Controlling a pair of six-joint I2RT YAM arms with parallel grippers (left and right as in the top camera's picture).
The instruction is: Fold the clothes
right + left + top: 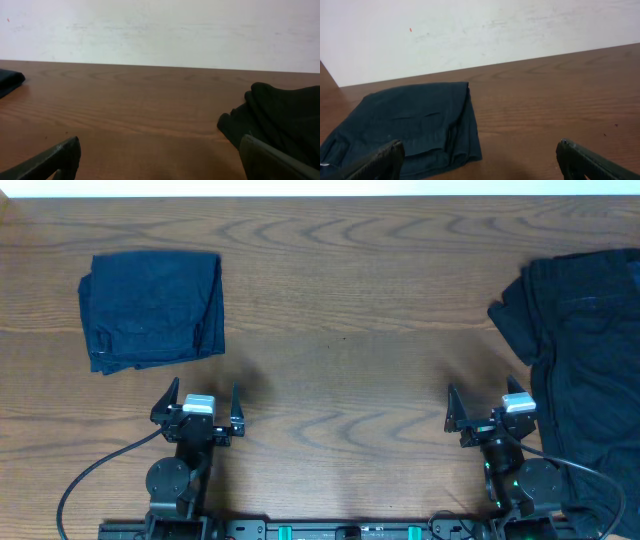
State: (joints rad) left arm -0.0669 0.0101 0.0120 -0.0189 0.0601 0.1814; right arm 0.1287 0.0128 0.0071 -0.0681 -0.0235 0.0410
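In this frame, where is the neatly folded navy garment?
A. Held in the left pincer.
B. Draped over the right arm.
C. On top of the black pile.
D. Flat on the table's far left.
D: the folded navy garment lies flat on the table at its far left, with nothing touching it, while the rumpled black garment sits at the right edge.

Table (340, 330): brown wood, strong wavy grain, smooth, low sheen. Navy cloth (152, 308): soft woven fabric, matt, lightly creased, fine texture showing in the left wrist view. Black cloth (585, 340): soft fabric, matt, rumpled, weave too dark to tell. Wall (470, 30): white, matt, faintly scuffed. Left gripper (203, 392) fingers (590, 162): black, matt, slightly grainy, plastic-looking. Right gripper (485, 402): same black matt finish.
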